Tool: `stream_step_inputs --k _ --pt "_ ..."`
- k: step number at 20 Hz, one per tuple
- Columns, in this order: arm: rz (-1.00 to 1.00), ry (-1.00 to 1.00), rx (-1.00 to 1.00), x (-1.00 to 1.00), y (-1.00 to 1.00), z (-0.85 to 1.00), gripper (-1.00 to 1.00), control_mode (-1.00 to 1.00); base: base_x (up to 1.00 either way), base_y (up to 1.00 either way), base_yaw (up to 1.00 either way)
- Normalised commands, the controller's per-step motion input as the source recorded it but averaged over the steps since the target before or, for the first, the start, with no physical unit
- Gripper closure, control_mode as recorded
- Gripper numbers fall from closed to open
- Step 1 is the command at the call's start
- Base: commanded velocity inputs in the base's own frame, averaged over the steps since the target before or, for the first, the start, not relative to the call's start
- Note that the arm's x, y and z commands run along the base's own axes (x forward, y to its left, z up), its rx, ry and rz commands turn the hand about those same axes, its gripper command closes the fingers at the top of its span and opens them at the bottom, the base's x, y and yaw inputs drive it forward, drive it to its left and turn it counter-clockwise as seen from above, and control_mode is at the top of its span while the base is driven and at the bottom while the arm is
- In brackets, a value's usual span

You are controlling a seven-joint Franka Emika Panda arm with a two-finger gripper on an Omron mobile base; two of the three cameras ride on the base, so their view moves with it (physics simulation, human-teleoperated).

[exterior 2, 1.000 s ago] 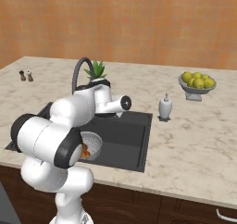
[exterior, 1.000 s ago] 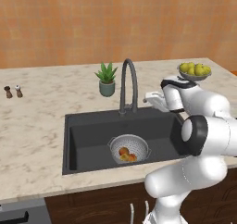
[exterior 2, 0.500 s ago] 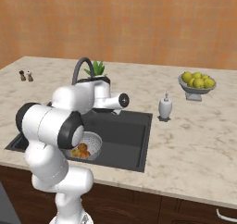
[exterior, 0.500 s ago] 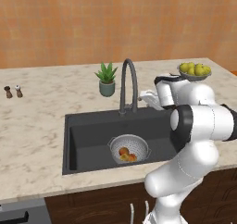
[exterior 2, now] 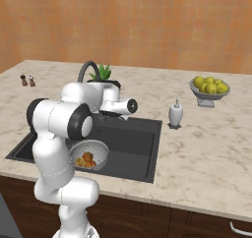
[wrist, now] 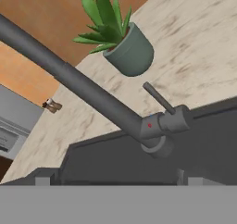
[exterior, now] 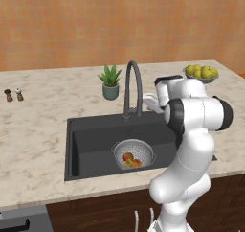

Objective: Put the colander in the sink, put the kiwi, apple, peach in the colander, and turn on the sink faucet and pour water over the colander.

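Three fruits lie together in the colander (exterior: 134,152), which sits on the floor of the sink (exterior: 91,140), toward the middle of its front part as the left base view shows it; the orange peach (exterior: 128,156) is plain to see, while the apple and the kiwi are too small and crowded to tell apart with certainty. The sink faucet (exterior: 132,88) rises from the counter (exterior: 43,125) behind the basin, its arched spout reaching forward over the sink. The gripper (exterior: 149,103) hangs just to the right of the faucet's base, near it but apart, with its jaws spread wide and nothing between them. In the hand view the faucet's thin lever (wrist: 158,98) stands up at an angle from the base, untouched. A potted plant (exterior: 110,81) stands on the counter just behind and left of the faucet.
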Motion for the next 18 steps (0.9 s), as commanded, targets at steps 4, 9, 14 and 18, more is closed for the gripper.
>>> stream_step_inputs --k 4,9,14,18 --pt "0.00 0.00 0.02 0.48 0.10 -0.27 -1.00 -1.00 0.00 0.00 0.00" --pt "0.00 0.01 0.02 0.46 0.01 -0.33 -1.00 -1.00 0.00 0.00 0.00" --pt "0.00 0.04 0.05 0.48 0.00 -0.30 -1.00 -1.00 0.00 0.00 0.00" --pt "0.00 0.03 0.06 0.48 0.00 -0.27 -1.00 -1.00 0.00 0.00 0.00"
